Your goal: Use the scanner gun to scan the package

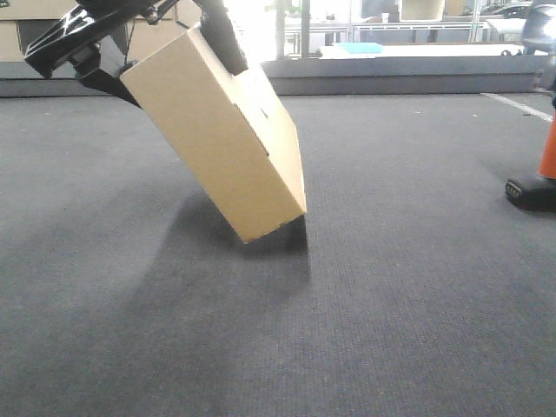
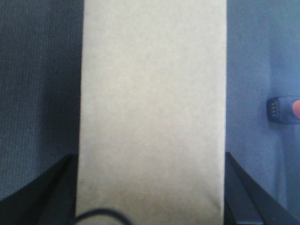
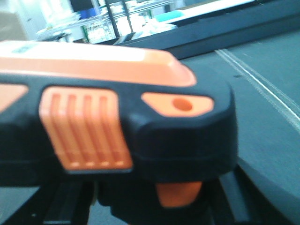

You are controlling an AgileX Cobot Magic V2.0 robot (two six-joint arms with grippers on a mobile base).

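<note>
Closest to us, the package (image 1: 217, 130) hangs tilted in the left gripper (image 2: 150, 159), whose fingers (image 2: 44, 192) press against its two narrow sides. It looks like a firm clamp, and the box's lower corner hangs just above the grey carpet (image 1: 391, 330). Its long axis slants from upper left down to lower right, and we see no label on any face shown. Further to our right, well apart from the box, the scanner gun (image 1: 532, 191) is held up in the right gripper, orange handle rising out of frame. The right gripper (image 3: 150, 208) sits right up against it — it has closed on the scanner and is holding it. We judge the right arm far nearer the scanner, so the coming move is its job — taking the scanner away from the box, out of frame to the right. Beyond, a low grey ledge (image 1: 391, 74) bounds the floor.
</note>
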